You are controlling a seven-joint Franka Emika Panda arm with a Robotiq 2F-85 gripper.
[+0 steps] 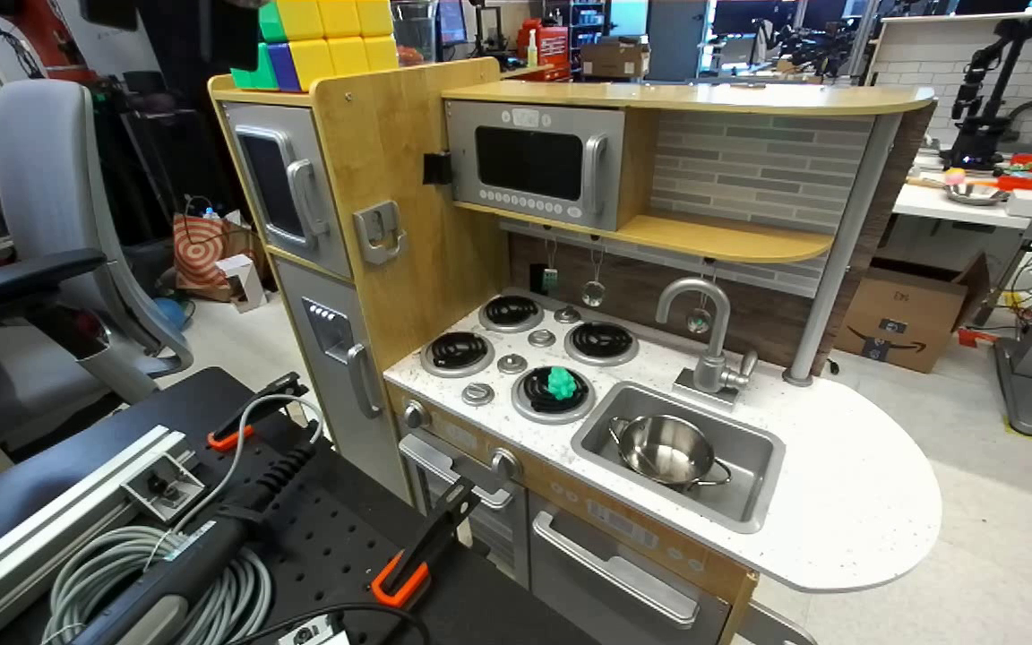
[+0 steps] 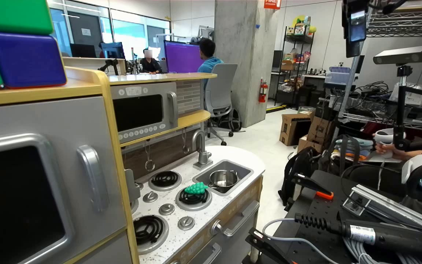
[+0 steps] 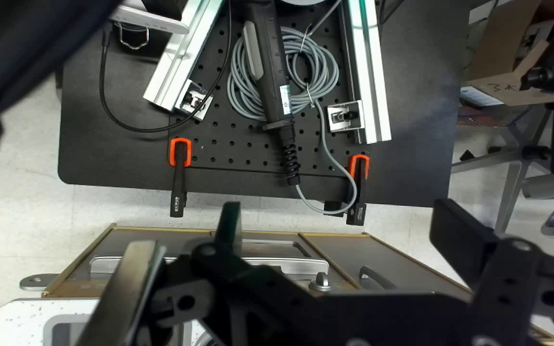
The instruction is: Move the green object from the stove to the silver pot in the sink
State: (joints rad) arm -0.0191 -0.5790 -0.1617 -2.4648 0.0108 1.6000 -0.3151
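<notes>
The green object [image 1: 561,382] is lumpy, like a bunch of grapes. In both exterior views it [image 2: 196,188] lies on the front burner nearest the sink, on the white stove [image 1: 491,416]. The silver pot [image 1: 664,448] has two loop handles and sits inside the sink [image 1: 771,481]; the pot also shows in an exterior view [image 2: 224,178]. My gripper [image 3: 342,235] is open, its fingers wide apart with nothing between them. It is over the gap between the black table and the kitchen front. A corner of the sink [image 3: 48,331] shows low in the wrist view; green object and pot do not.
A curved faucet [image 1: 715,345] rises behind the sink. A toy microwave [image 1: 534,166] and wooden shelf [image 1: 731,240] overhang the stove's back. A tall cabinet [image 1: 417,170] stands beside the stove. A black table [image 3: 416,144] carries aluminium rails, coiled cable [image 3: 325,72] and orange-tipped clamps [image 3: 179,163].
</notes>
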